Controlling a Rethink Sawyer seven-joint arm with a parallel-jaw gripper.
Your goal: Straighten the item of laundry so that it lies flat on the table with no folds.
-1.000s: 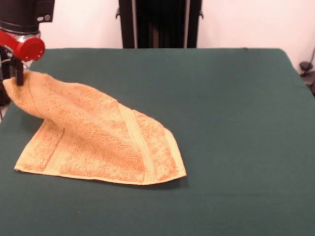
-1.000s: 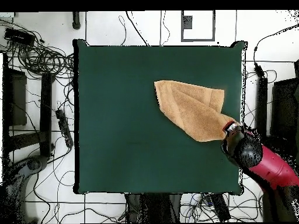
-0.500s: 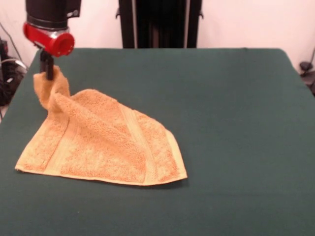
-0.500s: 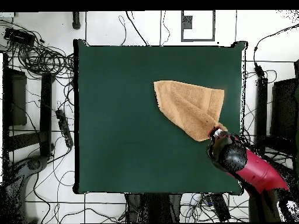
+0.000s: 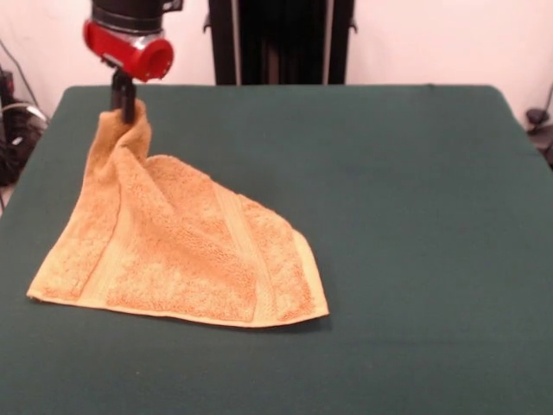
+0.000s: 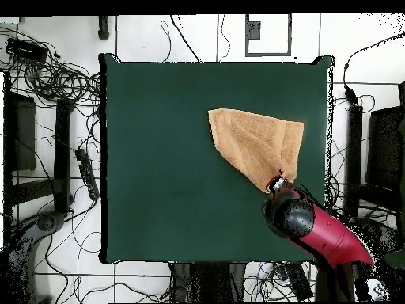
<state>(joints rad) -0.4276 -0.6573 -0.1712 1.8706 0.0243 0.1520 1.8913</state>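
Note:
The item of laundry (image 5: 181, 251) is an orange-tan terry washcloth with pale woven bands. Its near edge lies on the green table (image 5: 397, 216) at the front left, and one corner is pulled up into a peak. My gripper (image 5: 127, 105) is shut on that raised corner, holding it above the table near the far left. In the overhead view the washcloth (image 6: 253, 146) forms a rough triangle right of centre, and my gripper (image 6: 276, 184) is at its lowest tip, partly hidden under the red arm.
Cables (image 6: 55, 79) and dark stands (image 6: 35, 150) surround the table (image 6: 174, 198) on the floor. The table's left edge (image 5: 26, 186) in the front view runs close beside the washcloth.
My gripper has carried the held corner rightward and farther back in the front view, away from the table's left edge. The raised part of the washcloth stands taller and narrower.

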